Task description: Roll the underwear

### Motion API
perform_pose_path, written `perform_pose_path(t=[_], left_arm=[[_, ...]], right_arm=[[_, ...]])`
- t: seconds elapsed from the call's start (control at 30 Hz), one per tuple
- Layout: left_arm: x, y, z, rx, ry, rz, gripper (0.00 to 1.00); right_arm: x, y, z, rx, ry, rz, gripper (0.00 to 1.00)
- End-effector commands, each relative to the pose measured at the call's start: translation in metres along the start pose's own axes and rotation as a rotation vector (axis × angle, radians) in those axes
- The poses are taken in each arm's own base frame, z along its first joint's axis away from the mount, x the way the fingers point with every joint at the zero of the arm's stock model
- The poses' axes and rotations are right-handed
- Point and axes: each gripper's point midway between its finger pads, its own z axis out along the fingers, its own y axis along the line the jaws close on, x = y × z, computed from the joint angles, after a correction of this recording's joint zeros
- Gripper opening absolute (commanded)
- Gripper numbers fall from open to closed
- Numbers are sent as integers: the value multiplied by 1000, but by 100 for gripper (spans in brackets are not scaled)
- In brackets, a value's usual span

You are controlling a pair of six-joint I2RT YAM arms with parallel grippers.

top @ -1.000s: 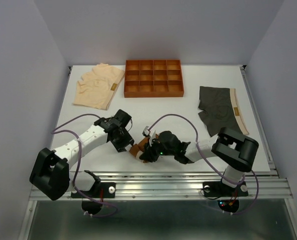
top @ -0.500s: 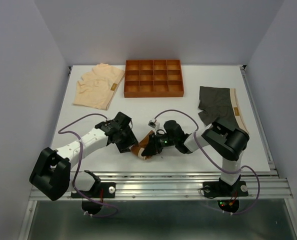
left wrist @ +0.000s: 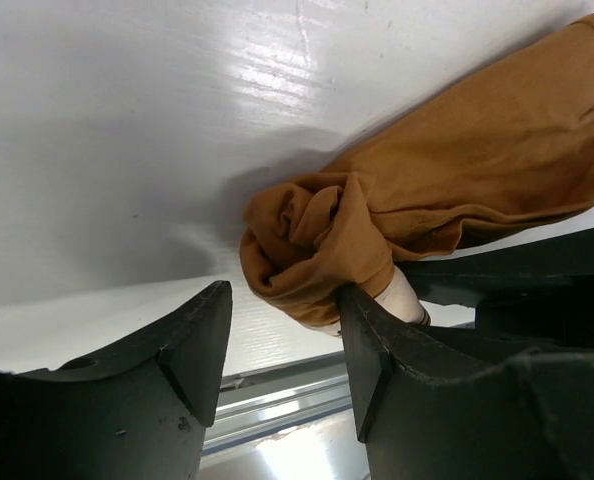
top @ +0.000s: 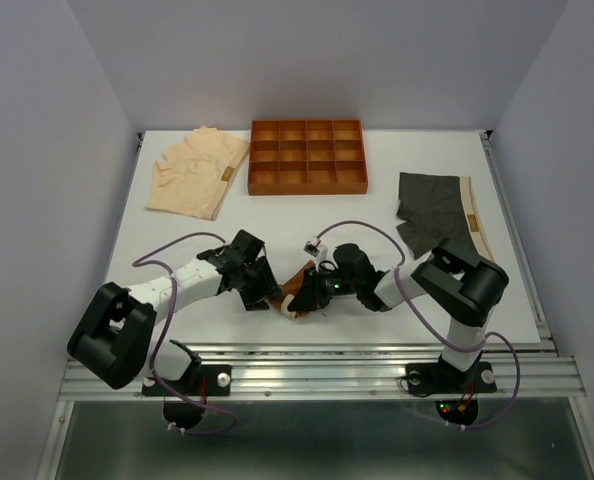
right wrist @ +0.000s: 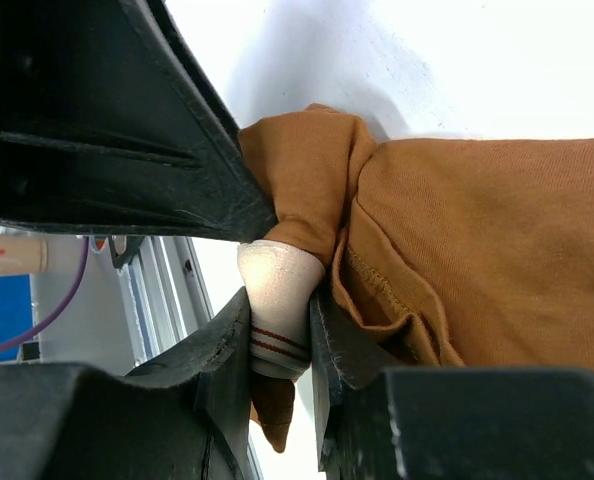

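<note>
The rust-brown underwear (top: 297,283) lies bunched at the near middle of the table, between both grippers. My right gripper (right wrist: 277,335) is shut on its cream striped waistband (right wrist: 277,305), with the brown fabric (right wrist: 477,250) spreading away to the right. My left gripper (left wrist: 282,345) is open at the bundle's twisted end (left wrist: 312,250), and its right finger (left wrist: 377,350) touches the fabric. In the top view the left gripper (top: 268,296) and right gripper (top: 303,297) nearly meet. The dark grey underwear (top: 429,212) lies flat at the right. The pale peach underwear (top: 192,175) lies at the far left.
The orange-brown grid tray (top: 307,157) stands at the back middle. The table's metal front rail (top: 317,360) runs just in front of the grippers. Purple cables (top: 352,228) loop over both arms.
The left gripper has slid right and nearer, up against the brown bundle. The right gripper, still holding the waistband, has shifted slightly away from the front edge, and its arm has drawn in.
</note>
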Motion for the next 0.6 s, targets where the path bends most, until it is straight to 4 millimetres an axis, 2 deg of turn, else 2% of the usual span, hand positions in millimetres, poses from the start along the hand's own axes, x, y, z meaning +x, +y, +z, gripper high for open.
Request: perform_pose_path(t=[0.0,0.1,0.17,0.2,0.23,0.27,0.33,0.37,0.43,0.47,0.5,0.57], left_arm=[[4,-4,8,32,35,43,57],[4,-2,17,15,47,39,52],[4,-2,22,18,53,37,38],[4,-2,23,17,54,35,25],[3,-1,24,9,50,32,0],[3,0,24,-2,49,31,0],[-3,0,22,-19,25,28,0],[-5,4,21,-43,8,21,0],[-11,1,14,-45,-25,17,0],[-15,1,11,-57,-52,21,0],[-14,3,5,-73,-60,18,0],[-23,1,-5,-94,-104,15,0]], right_arm=[[52,-60,-11,216,126,53,3],[53,-57,-10,198,133,35,5],[52,-59,-10,208,130,26,6],[51,-60,-10,211,130,20,8],[47,-59,-10,212,124,0,9],[46,-59,-11,212,126,-16,11],[35,-55,-13,214,114,-76,27],[31,-54,-14,220,125,-120,42],[21,-49,-17,230,119,-185,49],[10,-39,-19,222,99,-231,52],[9,-33,-19,232,112,-287,57],[2,-20,-19,221,108,-350,62]])
